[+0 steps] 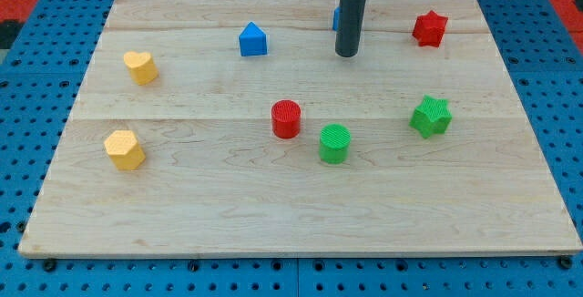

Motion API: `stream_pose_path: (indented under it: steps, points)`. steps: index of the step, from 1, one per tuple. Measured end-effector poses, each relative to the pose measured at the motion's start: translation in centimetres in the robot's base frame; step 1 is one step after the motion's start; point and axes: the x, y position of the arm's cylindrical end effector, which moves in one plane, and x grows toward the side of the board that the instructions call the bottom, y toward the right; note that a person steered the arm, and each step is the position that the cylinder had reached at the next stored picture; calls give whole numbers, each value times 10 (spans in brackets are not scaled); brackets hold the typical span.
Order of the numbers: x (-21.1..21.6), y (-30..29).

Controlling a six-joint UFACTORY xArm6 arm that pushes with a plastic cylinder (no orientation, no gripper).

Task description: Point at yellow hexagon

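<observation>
The yellow hexagon (pixel 124 149) sits on the wooden board near the view's left edge, lower left. My tip (pixel 346 55) is at the view's top, right of centre, far from the hexagon. A yellow heart-shaped block (pixel 140 66) lies above the hexagon at the upper left. A blue block (pixel 335 18) is mostly hidden behind the rod.
A blue house-shaped block (pixel 252 39) lies left of my tip. A red star (pixel 428 28) is at the upper right, a green star (pixel 430 116) at the right. A red cylinder (pixel 286 119) and a green cylinder (pixel 334 143) stand near the centre.
</observation>
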Motion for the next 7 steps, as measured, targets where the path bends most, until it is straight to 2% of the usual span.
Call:
stream_pose_path:
  steps: [2,3,4,7]
  points:
    - [-3,-16]
    - [4,-93]
    - [36,-131]
    - [165,-135]
